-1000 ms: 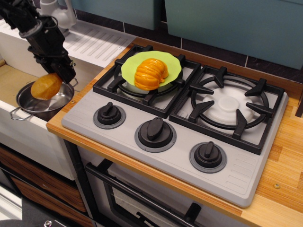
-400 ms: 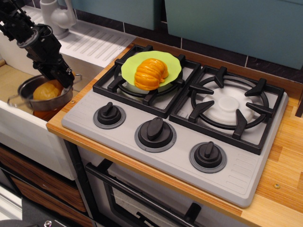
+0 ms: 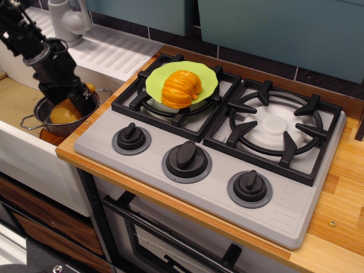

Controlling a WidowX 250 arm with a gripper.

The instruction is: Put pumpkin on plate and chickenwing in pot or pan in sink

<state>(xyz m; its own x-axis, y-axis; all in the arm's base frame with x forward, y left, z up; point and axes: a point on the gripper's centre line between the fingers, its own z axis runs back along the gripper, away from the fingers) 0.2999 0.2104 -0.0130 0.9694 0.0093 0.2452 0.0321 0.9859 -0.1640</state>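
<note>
The ribbed orange pumpkin lies on the lime-green plate, which rests on the stove's back left burner. The shiny steel pot stands in the sink at the left, close to the counter edge. My black gripper reaches down into the pot. It looks shut on the yellow-orange chickenwing, whose bulbous end sits inside the pot. The fingertips are partly hidden by the toy and the pot rim.
A grey tap and a ribbed white drainboard stand behind the sink. The stove has three black knobs in front and a bare right burner. An orange-red object shows beside the pot's base.
The gripper has lowered the chickenwing from above the pot down into it. The pot has shifted a little to the right, towards the counter edge.
</note>
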